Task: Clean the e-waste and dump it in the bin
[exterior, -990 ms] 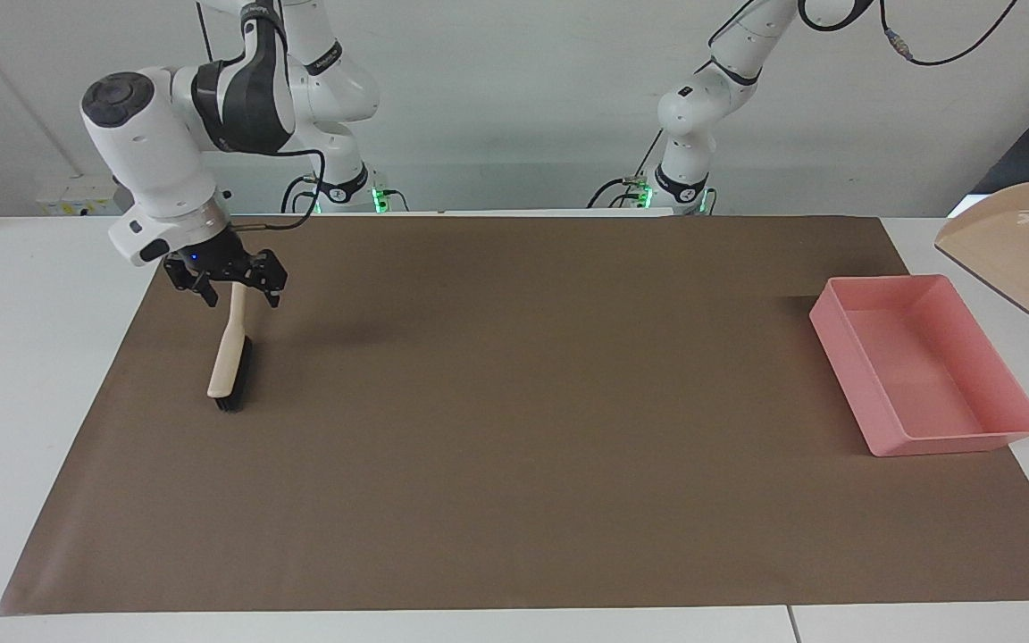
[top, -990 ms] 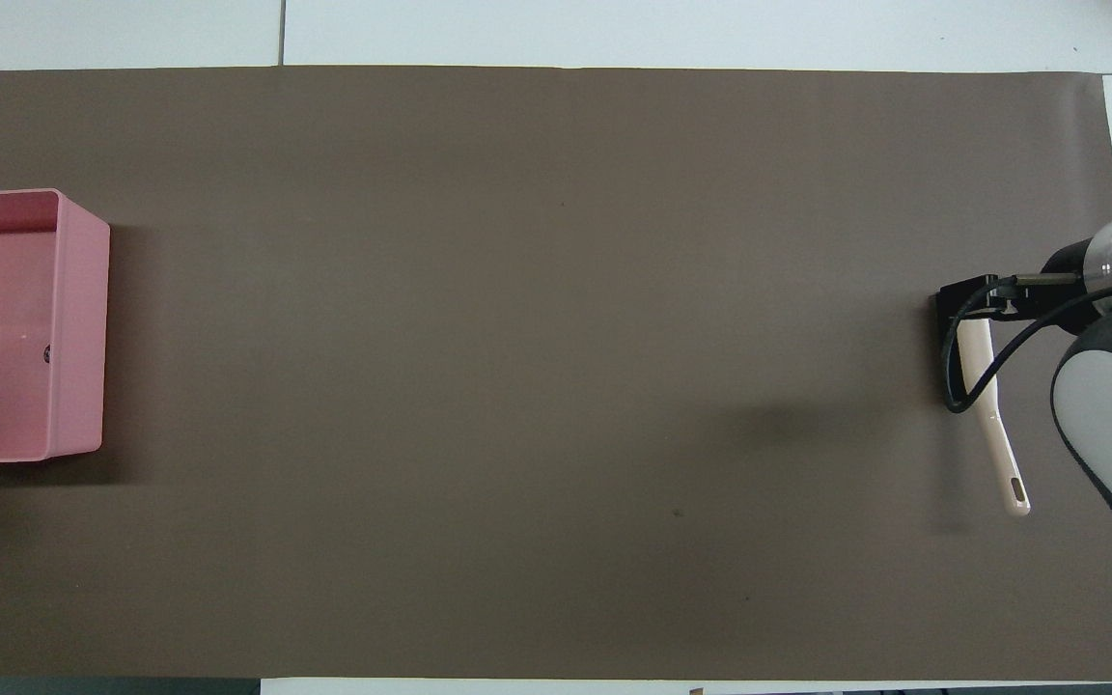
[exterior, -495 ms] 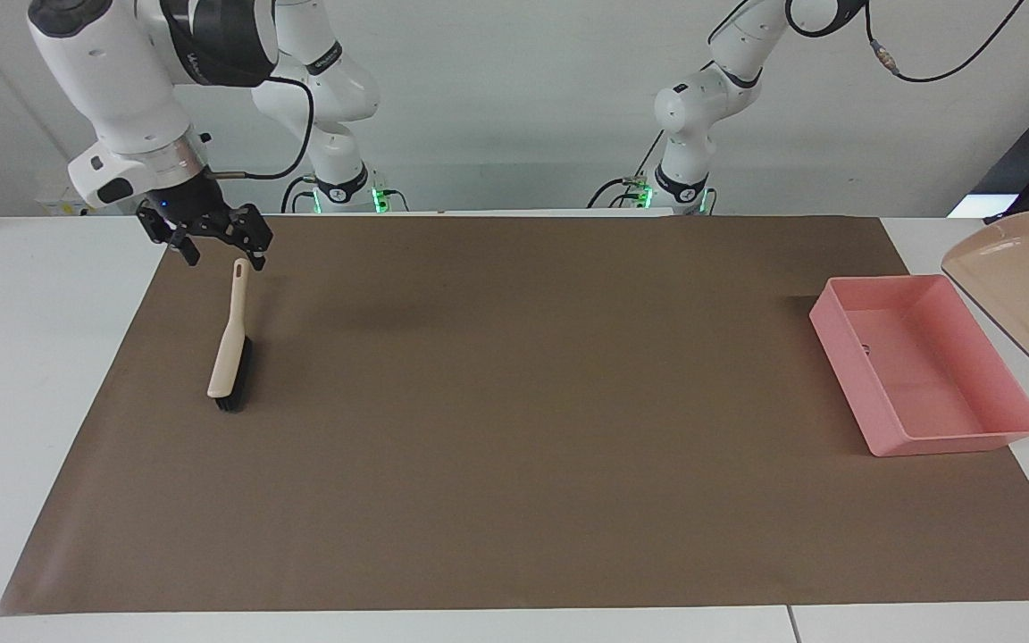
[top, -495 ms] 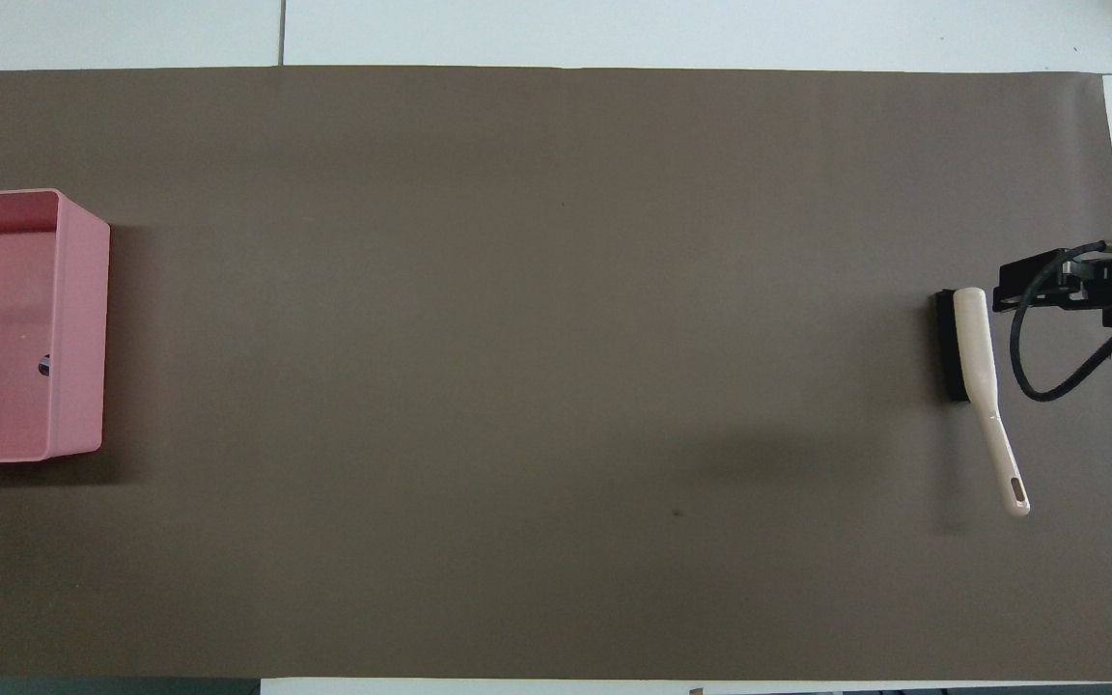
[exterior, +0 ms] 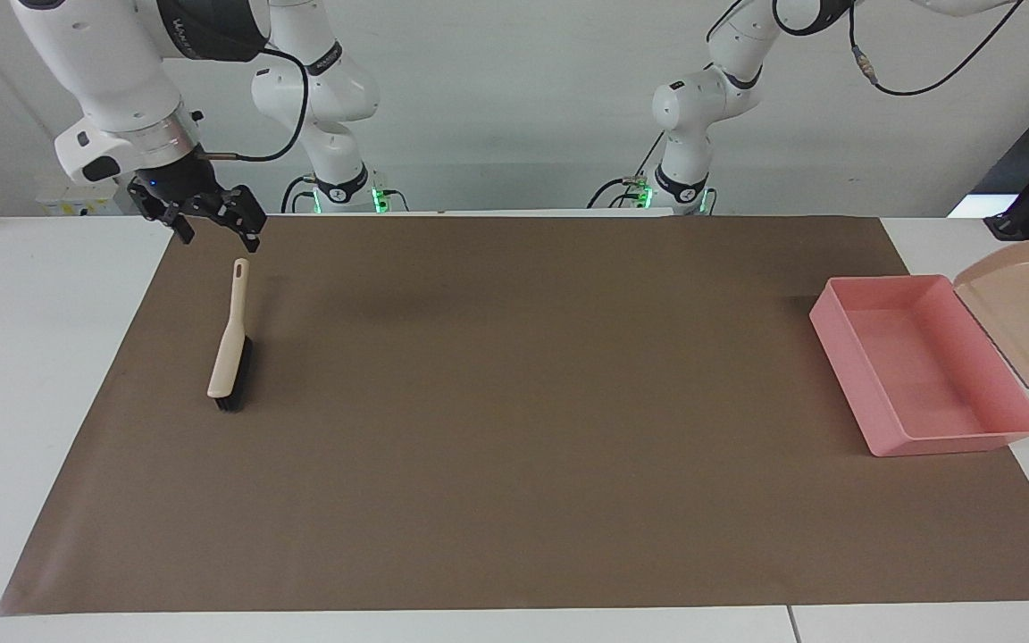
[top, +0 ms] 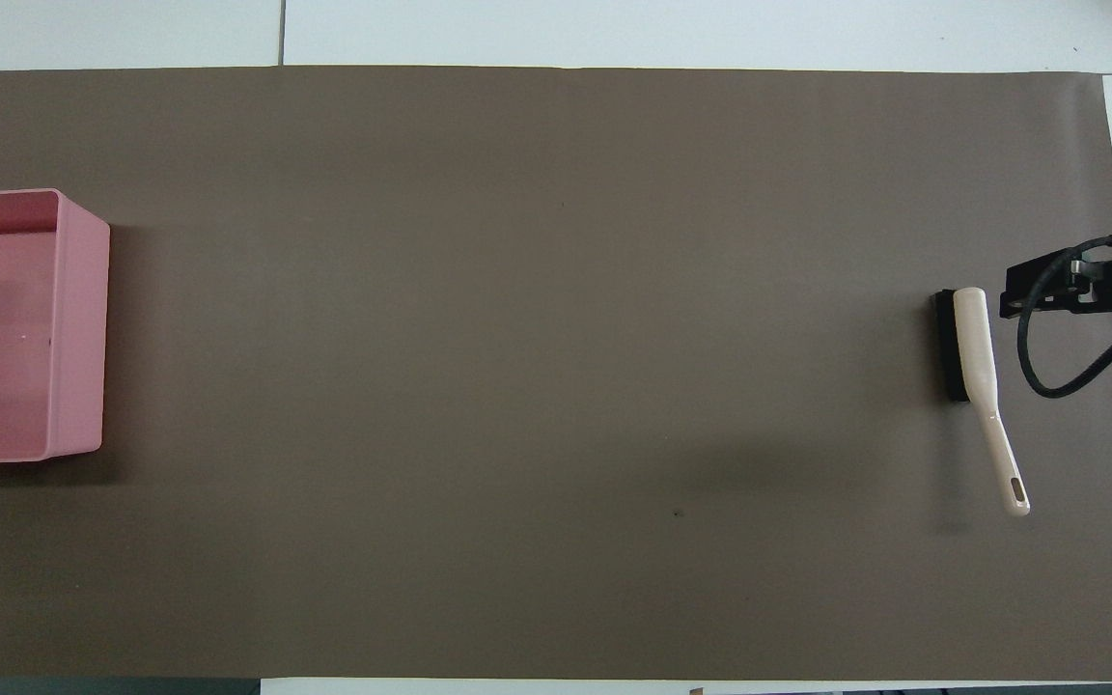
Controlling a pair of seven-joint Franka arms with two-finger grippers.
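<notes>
We see the shallow pink bin [exterior: 925, 366] at the left arm's end of the desk [exterior: 23, 357], beige dustpan [exterior: 1028, 308] tilted beside it, right gripper [exterior: 211, 223] fingers spread, empty, above the brush [exterior: 230, 348], left gripper unseen, holding the dustpan.

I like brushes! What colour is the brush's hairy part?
The brush has black bristles under a cream handle. The facing view shows them best.

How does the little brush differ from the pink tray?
The brush is slim and cream with black bristles; the pink tray is a broad, open box. The brush lies toward the right arm's end of the table, the pink tray toward the left arm's end. Both rest on the brown mat, with no gripper touching either.
</notes>
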